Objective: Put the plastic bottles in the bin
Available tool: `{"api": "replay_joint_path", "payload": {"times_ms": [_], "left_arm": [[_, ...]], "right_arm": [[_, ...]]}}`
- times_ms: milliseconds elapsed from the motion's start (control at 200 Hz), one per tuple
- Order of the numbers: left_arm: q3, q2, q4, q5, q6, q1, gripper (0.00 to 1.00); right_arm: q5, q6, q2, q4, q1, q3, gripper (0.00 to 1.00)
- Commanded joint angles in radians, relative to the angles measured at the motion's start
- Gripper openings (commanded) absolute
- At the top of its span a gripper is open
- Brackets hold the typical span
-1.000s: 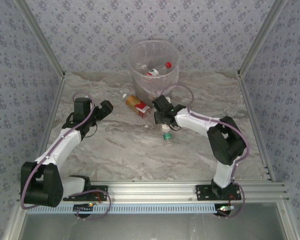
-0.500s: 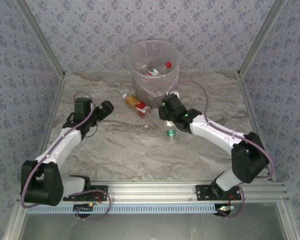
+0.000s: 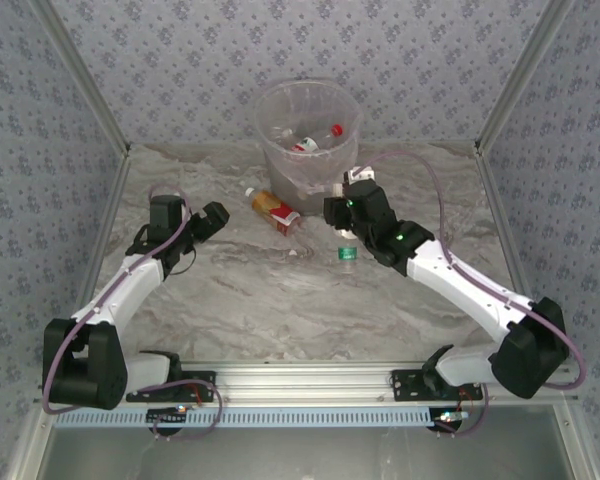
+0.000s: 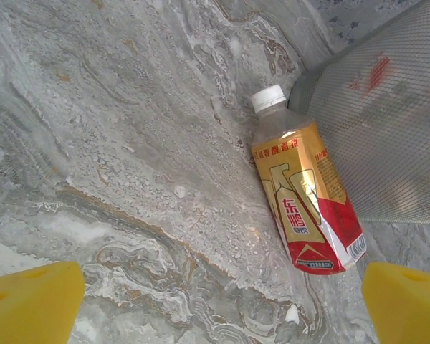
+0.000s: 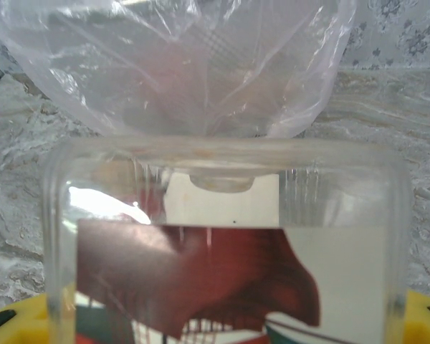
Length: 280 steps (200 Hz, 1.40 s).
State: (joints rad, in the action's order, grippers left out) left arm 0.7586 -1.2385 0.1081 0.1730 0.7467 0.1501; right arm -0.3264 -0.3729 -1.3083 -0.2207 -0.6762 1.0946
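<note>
one plastic bottle point(image 5: 222, 236), clear with a red label, is clamped between the yellow fingers point(image 5: 421, 317) of the right claw point(image 3: 344, 218). its flat base is turned toward the bin point(image 3: 276, 160), whose bag-lined wall rises just beyond it in the right wrist view. from above, this bottle's green cap point(image 3: 347, 254) sits at the near end, on the near side of the bin and close to it.

a second bottle point(image 4: 306, 204), with a gold and red label and a white cap, lies on its side on the counter point(image 4: 115, 143), right against the foot of the bin's mesh wall. more bottles with red caps point(image 3: 320, 138) lie inside the bin.

the left claw point(image 4: 218, 307) is spread wide and holds nothing. it hangs over bare counter, with the second bottle ahead of it, to the right.
</note>
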Motion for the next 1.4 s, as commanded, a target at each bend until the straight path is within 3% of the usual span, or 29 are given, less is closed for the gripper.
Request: {"api": "replay_joint_path", "payload": {"times_ms": [0,335,580,1024,1139,1394], "left_arm": [[0.043,-0.001,-0.014,0.028,0.013,-0.007,0.99],[0.038,-0.006,-0.038,0.071,0.067,-0.003,0.99],[0.025,-0.025,-0.101,0.104,0.137,0.062,1.0],[0.067,-0.095,-0.075,0.155,0.106,0.118,0.99],[0.071,-0.094,-0.049,0.16,0.083,0.119,0.99],[0.019,-0.076,-0.105,0.128,0.115,0.118,0.99]], "right_arm": [[-0.019,0.015,0.04,0.036,0.011,-0.022,0.0],[0.062,0.014,0.127,0.124,0.06,-0.015,0.0],[0.132,0.075,0.11,0.188,0.097,0.082,0.0],[0.248,0.203,-0.144,0.346,0.13,0.435,0.0],[0.337,0.187,-0.196,0.431,0.158,0.487,0.0],[0.236,0.249,-0.349,0.581,0.198,0.598,0.0]]}}
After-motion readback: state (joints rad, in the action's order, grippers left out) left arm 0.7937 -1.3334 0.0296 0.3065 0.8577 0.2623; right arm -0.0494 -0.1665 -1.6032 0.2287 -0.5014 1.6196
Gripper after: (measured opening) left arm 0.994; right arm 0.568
